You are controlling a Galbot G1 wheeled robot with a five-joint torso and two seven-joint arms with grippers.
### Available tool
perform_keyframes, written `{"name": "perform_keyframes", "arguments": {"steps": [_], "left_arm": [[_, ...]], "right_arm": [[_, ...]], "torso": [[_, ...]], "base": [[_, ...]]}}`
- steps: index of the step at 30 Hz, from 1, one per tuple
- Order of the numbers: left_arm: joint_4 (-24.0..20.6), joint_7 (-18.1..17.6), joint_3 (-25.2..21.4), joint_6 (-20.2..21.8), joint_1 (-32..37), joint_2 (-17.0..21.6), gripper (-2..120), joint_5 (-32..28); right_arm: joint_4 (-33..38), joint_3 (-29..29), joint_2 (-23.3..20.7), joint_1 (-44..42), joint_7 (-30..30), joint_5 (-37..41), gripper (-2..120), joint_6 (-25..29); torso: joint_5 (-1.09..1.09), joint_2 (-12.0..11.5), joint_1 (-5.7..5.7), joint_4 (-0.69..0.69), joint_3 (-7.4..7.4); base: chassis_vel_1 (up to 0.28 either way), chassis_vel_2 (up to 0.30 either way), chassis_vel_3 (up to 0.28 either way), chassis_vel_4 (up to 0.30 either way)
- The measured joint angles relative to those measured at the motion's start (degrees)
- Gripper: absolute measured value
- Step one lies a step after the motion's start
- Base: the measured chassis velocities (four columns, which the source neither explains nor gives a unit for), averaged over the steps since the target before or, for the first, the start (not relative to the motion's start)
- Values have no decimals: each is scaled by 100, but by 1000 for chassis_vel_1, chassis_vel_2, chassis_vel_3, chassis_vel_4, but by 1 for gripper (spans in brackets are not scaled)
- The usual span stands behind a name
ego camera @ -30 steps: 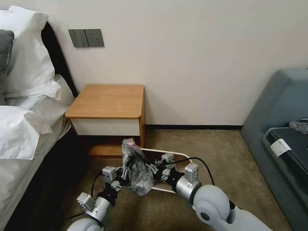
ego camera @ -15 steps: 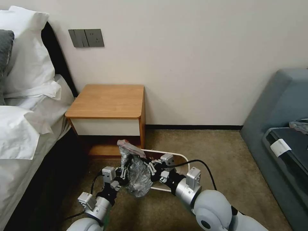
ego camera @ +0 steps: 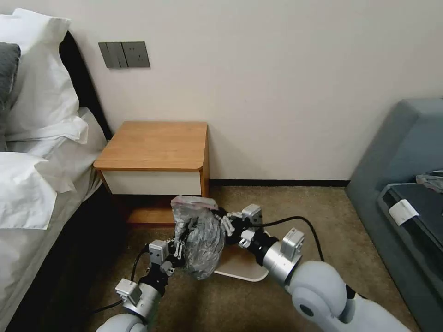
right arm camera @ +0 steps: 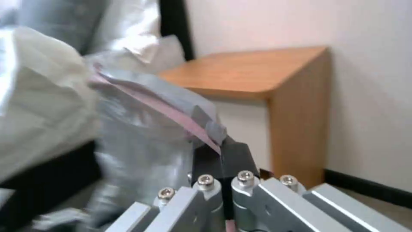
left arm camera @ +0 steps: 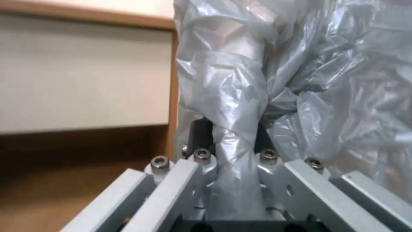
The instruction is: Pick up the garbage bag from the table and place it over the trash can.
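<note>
Carpeted floor by the bed w/ wooden nightstand (ego camera: 154,145) against the wall. Garbage bag (ego camera: 200,240) is held up off the floor between both arms, in front of the nightstand, partly hiding the trash can (ego camera: 242,267). Left claw (ego camera: 177,251) clenched on bag's left side; right claw (ego camera: 226,226) clenched on its pinkish edge.

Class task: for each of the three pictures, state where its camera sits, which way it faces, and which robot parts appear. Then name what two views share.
Head view: high on the robot, facing forward and down at the nightstand, bin and bag; both arms show, left gripper and right gripper clamped on the bag.
Left wrist view: on the left arm, facing the bag and drawer front; left gripper shows.
Right wrist view: on the right arm, facing the bag's pink edge and nightstand; right gripper shows.
Shared: all three show bag and nightstand.
</note>
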Motion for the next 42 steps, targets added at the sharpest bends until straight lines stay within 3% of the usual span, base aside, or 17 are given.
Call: {"name": "perform_keyframes", "arguments": {"steps": [2,9,17,24,28,30,35,42], "left_arm": [[74,81,-14,-364,0,-5,3,121],[187,125,-60,-1031,-41,-48,3,147],[199,236,-96,-1314,-50,-63,3,61],[147,185,-149,-1250,-62,-39,3,-91],[147,16,-153,-1117,-90,-36,3,-106],[121,-257,-139,-904,-102,-52,3,-108],[-19,-773,-126,-367,-140,-153,3,-385],[-91,-989,-153,-94,-165,-191,3,-668]], "right_arm": [[41,201,-353,-31,8,117,0,-68],[270,563,-1145,-276,20,308,0,-269],[376,757,-1771,-427,44,355,0,-444],[348,902,-2108,-563,88,308,0,-461],[343,936,-2177,-656,98,215,0,-459],[345,966,-2247,-754,69,106,-2,-442],[347,1061,-2364,-909,34,-2,18,-425],[286,1293,-2415,-1138,-15,-78,39,-374]], "torso": [[0,0,0,-1,0],[0,0,0,-1,-1],[-1,0,0,-1,-1],[-1,0,0,-1,-1],[0,0,0,-1,-1],[-2,0,0,-1,-1],[-1,0,0,-1,-1],[0,0,0,0,-1]], "base": [[0,0,0,0],[0,0,0,0],[0,0,0,0],[0,0,0,0],[0,0,0,0],[0,0,0,0],[0,0,0,0],[0,0,0,0]]}}
